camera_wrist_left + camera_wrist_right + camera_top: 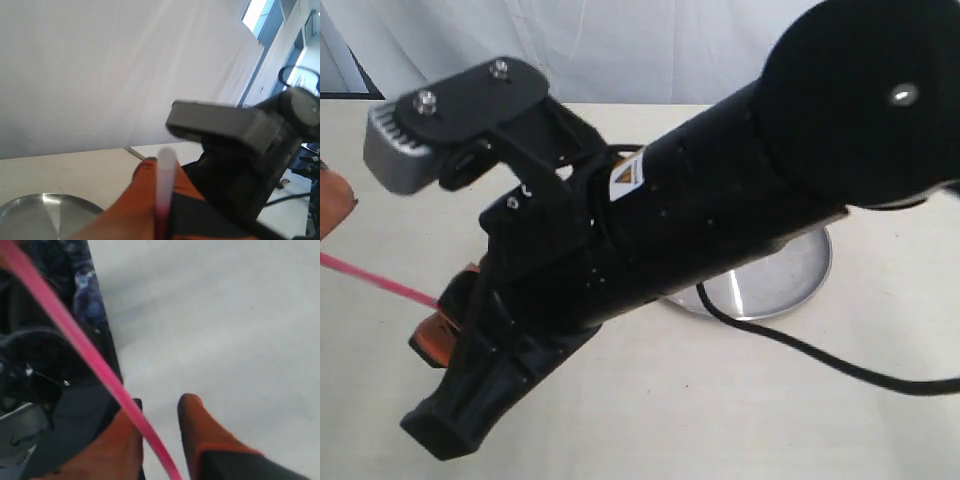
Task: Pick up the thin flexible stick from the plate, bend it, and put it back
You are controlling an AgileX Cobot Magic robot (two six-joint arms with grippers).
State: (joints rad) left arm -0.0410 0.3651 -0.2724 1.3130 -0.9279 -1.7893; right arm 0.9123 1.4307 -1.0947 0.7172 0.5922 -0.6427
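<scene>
The thin pink-red stick (380,278) hangs in the air at the left, above the table. My left gripper (164,172) is shut on it, and the whitish tip (165,162) pokes out between the orange fingers. In the exterior view this gripper (332,200) only shows at the left edge. My right gripper (160,410) stands open around the stick (75,335), which lies against one finger (125,440) with a gap to the other. The right gripper (445,325) sits low at the left. The silver plate (790,285) is behind the right arm and holds nothing that I can see.
The black right arm (720,200) runs across the exterior view from upper right to lower left, hiding much of the plate and table. Its cable (820,362) trails over the table. A white curtain (670,40) hangs behind. The plate (30,212) also appears in the left wrist view.
</scene>
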